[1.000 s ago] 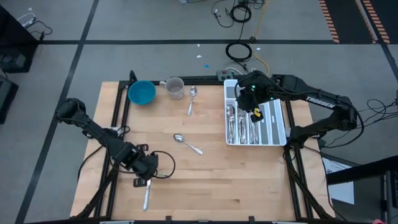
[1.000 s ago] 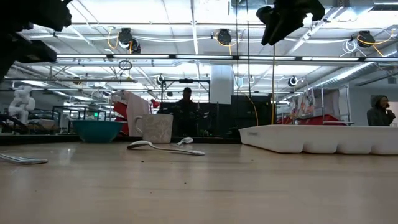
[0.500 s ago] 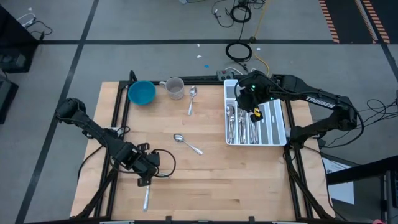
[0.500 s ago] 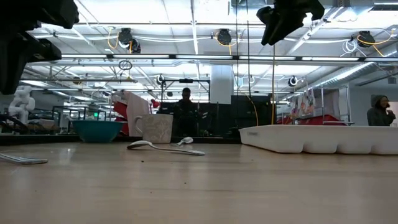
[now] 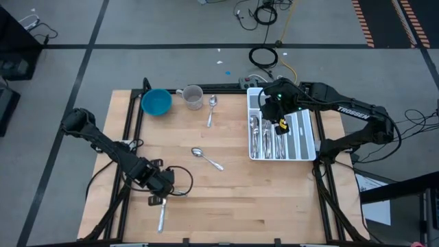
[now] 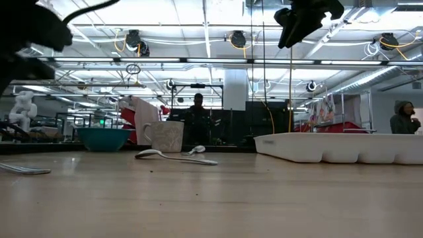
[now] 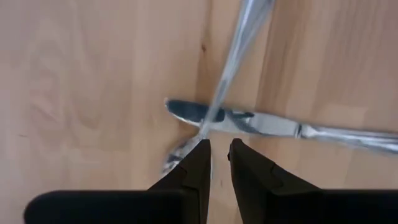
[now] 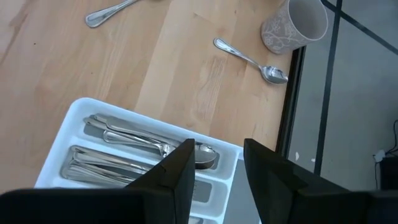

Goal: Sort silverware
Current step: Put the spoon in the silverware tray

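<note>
The silverware is slim, bright metal, and it lies in several places: a knife (image 7: 273, 124) and a second slender piece (image 7: 231, 65) lie crossed on the bench (image 5: 226, 199) near its front left, one spoon (image 5: 206, 158) rests mid-bench, another spoon (image 5: 212, 110) lies beside the patterned mug (image 5: 193, 97), and the rest is packed lengthwise in the white tray (image 5: 307, 137) at the right. The left pincer (image 7: 216, 158) hangs right over the crossed pair, its fingers a narrow gap apart and holding nothing, the tips just short of the crossing. The right pincer (image 8: 217, 163) hovers above the tray's far end, fingers parted and empty. Only the left wrist view shows that two pieces cross there; from above they show as one handle below the gripper and a short bit of the other to its right. The low view adds the blue bowl (image 6: 104, 138), the mug and the mid-bench spoon (image 6: 173, 157) in profile, the tray's side wall, and people standing in the room behind.
</note>
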Robot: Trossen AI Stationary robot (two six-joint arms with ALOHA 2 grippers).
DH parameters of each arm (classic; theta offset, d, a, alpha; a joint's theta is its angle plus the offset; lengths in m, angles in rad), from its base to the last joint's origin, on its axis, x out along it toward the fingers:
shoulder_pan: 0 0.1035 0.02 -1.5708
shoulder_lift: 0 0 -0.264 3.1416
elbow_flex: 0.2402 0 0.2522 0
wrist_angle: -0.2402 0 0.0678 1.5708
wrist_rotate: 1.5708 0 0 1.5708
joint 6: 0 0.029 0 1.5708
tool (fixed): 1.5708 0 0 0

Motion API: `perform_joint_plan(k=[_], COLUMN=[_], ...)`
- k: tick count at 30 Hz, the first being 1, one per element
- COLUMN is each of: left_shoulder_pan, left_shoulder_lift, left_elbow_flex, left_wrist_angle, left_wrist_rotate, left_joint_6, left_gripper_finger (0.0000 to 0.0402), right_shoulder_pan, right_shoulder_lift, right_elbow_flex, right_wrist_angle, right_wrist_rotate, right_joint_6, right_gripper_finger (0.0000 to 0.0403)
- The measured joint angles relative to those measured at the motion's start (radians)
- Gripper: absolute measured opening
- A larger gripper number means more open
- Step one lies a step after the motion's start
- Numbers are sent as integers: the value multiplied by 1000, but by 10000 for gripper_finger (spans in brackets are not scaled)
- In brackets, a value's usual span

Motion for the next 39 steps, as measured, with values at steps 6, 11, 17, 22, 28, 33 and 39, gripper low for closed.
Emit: perform_joint_plan(k=[6,11,17,22,28,33,39], left_shoulder_pan=[0,0,0,0,0,-2,-2], left_shoulder_lift=[0,0,0,0,0,0,0], left_elbow_flex=[-43,-51,-63,-63,-90,-108,-141], left_wrist_angle=[58,75,86,86,100,119,176], left_wrist_rotate=[65,83,47,-28,-34,-43,-82], left_joint_6=[12,27,10,8,27,36,62], left_gripper_finger=[66,81,146,176,179,179,179], right_shoulder_pan=[0,0,0,0,0,0,0], right_shoulder_lift=[0,0,0,0,0,0,0], right_elbow_flex=[0,0,0,0,0,0,0], right_wrist_angle=[0,-1,-1,-1,-1,-2,-2], right_wrist_rotate=[0,-1,-1,-1,-1,-1,-1], right_joint_6=[9,10,10,10,18,18,19], right_gripper_finger=[130,130,130,130,130,130,130])
